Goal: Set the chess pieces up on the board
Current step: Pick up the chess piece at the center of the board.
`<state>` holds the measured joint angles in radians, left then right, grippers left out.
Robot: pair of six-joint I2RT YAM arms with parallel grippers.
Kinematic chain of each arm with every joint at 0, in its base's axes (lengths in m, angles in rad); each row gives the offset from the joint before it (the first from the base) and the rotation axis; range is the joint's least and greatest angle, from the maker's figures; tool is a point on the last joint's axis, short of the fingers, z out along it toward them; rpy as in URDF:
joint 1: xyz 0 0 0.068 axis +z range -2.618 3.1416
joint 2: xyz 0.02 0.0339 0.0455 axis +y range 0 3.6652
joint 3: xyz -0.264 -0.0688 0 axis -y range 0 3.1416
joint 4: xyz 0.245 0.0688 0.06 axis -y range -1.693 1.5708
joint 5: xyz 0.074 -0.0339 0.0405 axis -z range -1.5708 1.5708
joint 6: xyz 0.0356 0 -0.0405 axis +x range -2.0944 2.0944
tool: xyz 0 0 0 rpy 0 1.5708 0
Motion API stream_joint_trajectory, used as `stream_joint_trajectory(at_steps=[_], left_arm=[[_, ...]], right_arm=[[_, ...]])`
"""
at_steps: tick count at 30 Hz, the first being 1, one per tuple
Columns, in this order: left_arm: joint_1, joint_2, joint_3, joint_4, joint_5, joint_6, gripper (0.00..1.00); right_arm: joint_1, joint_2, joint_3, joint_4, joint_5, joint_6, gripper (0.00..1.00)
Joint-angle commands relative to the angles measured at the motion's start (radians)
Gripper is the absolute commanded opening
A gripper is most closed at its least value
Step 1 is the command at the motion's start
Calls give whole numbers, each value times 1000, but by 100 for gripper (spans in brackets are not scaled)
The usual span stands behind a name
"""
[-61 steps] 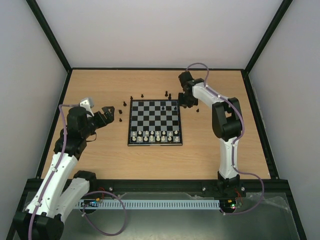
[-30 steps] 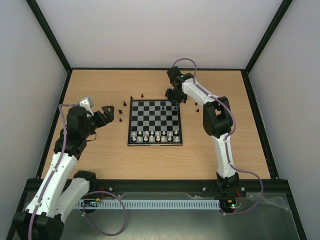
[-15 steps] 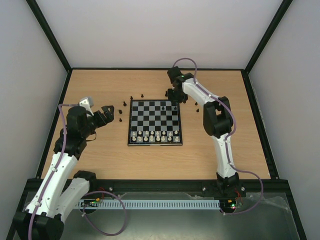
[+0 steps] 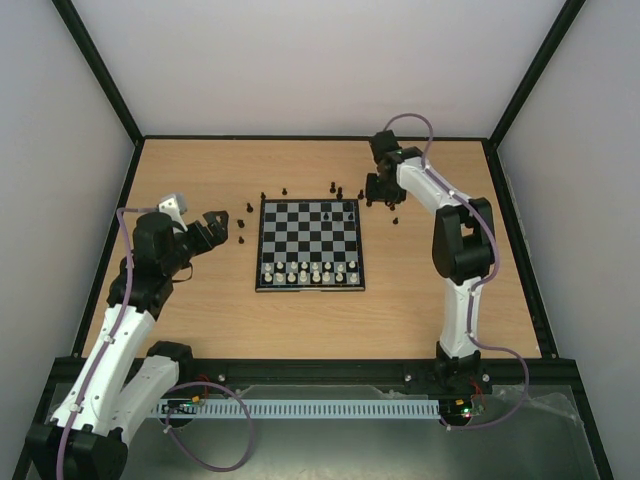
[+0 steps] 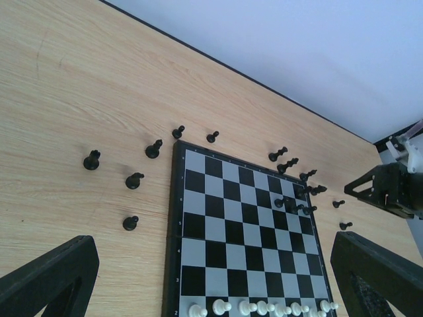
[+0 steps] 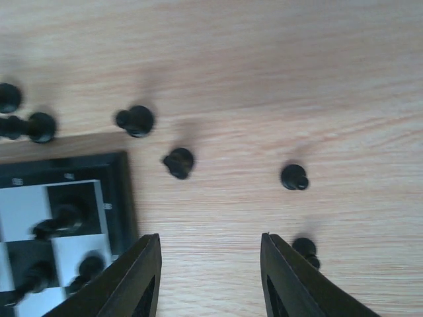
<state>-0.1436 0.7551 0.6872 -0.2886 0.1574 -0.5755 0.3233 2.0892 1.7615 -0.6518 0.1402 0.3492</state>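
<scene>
The board (image 4: pixel 309 245) is laid square at the middle of the wooden tabletop (image 4: pixel 300 320), where it can be reached by both arms. The white pieces (image 4: pixel 310 271) are ranked along its six o'clock edge, so that side is judged finished or nearly so. The far side is barely begun, with only a few black pieces (image 4: pixel 331 213) stood on squares toward the one o'clock corner. The loose black pieces (image 4: pixel 243 225) are scattered on the wood: one group off the nine to ten o'clock side, several along the twelve o'clock border, and more beyond the one to two o'clock corner. The right gripper (image 4: pixel 378 190) is held low over that last group, presumably because the next piece is to be taken from there. In its wrist view its fingers (image 6: pixel 142 277) are seen parted with only bare wood between them and nothing grasped, while small pawn-like pieces (image 6: pixel 178 162) lie just ahead at its twelve o'clock, just outside the board's corner. The left gripper (image 4: pixel 212 228) is held off the nine o'clock side, spread wide and empty, apparently so that the other arm's work is not obstructed. No container is present; the board alone serves as holder, and most of its squares are unfilled.
</scene>
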Motion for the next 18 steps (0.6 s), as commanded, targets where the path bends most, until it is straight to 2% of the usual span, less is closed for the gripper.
stream_joint_trajectory(at_steps=[1, 13, 18], left_arm=[[-1, 2, 27, 26, 18, 5, 100], [-1, 7, 20, 35, 33, 8, 99], [-1, 7, 20, 37, 32, 7, 99]], right_arm=[[-18, -17, -74, 0, 13, 20, 43], [-64, 6, -144, 26, 8, 19, 45], [-72, 8, -156, 16, 64, 26, 44]])
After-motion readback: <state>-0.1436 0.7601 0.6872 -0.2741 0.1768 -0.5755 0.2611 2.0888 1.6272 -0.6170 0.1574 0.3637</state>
